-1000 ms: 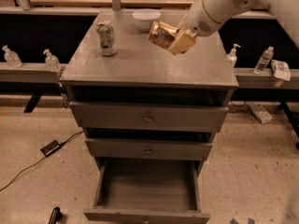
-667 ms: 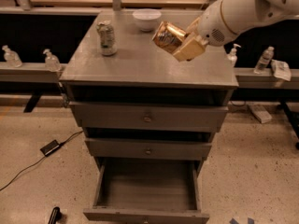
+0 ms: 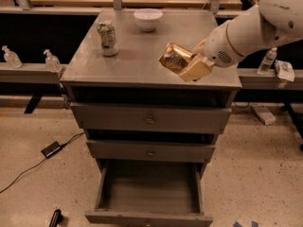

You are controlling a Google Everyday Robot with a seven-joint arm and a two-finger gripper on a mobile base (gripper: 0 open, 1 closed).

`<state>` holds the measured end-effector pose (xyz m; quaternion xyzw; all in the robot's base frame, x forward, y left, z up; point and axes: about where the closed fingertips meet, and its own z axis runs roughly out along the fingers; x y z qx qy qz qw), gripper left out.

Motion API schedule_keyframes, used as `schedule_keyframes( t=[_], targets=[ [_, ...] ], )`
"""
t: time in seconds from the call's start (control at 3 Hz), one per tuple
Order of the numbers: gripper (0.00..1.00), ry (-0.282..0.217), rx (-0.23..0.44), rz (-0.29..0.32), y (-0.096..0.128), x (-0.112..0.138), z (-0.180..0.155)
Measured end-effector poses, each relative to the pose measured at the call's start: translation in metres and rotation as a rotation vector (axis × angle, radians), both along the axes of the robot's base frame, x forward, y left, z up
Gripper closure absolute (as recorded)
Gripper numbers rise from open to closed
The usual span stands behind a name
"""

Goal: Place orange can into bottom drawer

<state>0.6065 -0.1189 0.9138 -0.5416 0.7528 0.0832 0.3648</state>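
The orange can [image 3: 173,58], crushed and shiny orange-gold, is held in my gripper [image 3: 185,64], whose tan fingers [image 3: 195,69] are shut on it. The can hangs above the front right part of the grey cabinet top [image 3: 137,56]. My white arm reaches in from the upper right. The bottom drawer [image 3: 148,193] is pulled open below, and its inside looks empty. The two upper drawers are shut.
A green-and-white can [image 3: 108,38] stands at the back left of the cabinet top. A white bowl [image 3: 147,19] sits at the back centre. Small bottles [image 3: 51,60] stand on side ledges. A black device with a cable [image 3: 50,149] lies on the floor at left.
My gripper with the orange can has moved toward the front right of the cabinet top and lower in view. The camera has not shifted.
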Motion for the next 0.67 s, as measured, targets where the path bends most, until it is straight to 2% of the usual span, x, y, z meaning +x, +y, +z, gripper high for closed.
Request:
schedule_keyframes(
  t=[0.33,0.67],
  targets=[
    [1.0,0.115,0.06,0.027,0.005,-0.019,-0.041],
    [1.0,0.297,0.243,0.086,0.017,-0.072,-0.122]
  ],
)
